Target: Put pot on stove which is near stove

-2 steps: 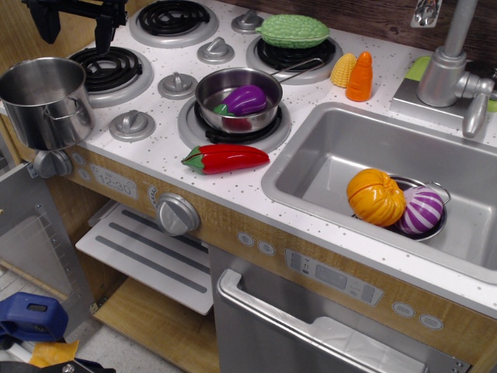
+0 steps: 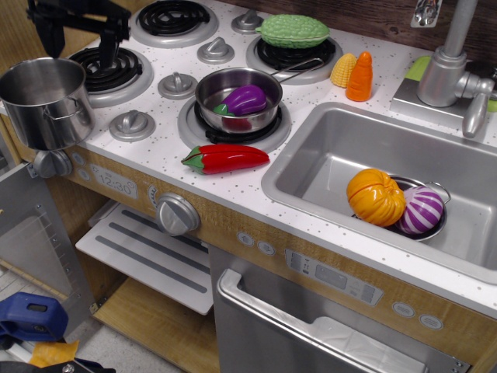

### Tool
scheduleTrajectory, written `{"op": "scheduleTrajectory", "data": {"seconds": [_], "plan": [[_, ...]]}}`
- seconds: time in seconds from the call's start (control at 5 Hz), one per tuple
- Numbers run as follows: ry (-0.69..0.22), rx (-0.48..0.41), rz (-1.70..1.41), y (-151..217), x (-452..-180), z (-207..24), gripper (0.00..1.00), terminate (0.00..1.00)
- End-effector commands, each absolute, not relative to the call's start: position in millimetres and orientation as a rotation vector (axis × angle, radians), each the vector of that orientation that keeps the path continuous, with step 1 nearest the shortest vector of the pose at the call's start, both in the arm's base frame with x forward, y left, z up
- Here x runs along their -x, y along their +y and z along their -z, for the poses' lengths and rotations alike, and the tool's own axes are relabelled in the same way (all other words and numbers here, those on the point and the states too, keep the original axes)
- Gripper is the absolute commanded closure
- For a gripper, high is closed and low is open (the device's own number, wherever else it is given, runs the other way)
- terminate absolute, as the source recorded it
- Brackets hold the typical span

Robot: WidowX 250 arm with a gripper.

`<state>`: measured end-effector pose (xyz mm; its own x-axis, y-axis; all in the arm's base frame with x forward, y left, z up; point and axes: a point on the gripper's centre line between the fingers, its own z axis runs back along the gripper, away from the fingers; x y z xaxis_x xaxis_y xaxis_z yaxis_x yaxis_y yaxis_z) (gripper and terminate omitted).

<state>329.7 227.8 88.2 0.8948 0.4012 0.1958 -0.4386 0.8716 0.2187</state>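
Pot (image 2: 45,101) at stove's (image 2: 167,109) outer left corner, off any burner, beside near-left coil (image 2: 111,68). End effector (image 2: 76,19) above that coil, behind pot, clear of it; fingers' spread impossible to judge. Task barely begun: grasp, lift, placement remain. Stove-front display (image 2: 113,182) reads "12:30".

Bright, even indoor light falls from above. White glare streaks the steel pot (image 2: 45,101), just below the dark claw (image 2: 78,23), and the sink (image 2: 326,148) far to its right. Shadows are soft and short. Focus is sharp throughout, edges undistorted.
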Motion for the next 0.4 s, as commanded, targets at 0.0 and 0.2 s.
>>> {"op": "scheduleTrajectory", "data": {"seconds": [0.0, 0.2], "plan": [[-0.176, -0.259, -0.479, 233.2, -329.2, -98.2, 0.0, 0.0], [-0.181, -0.246, -0.512, 232.9, -329.6, -89.6, 0.0, 0.0]]}}
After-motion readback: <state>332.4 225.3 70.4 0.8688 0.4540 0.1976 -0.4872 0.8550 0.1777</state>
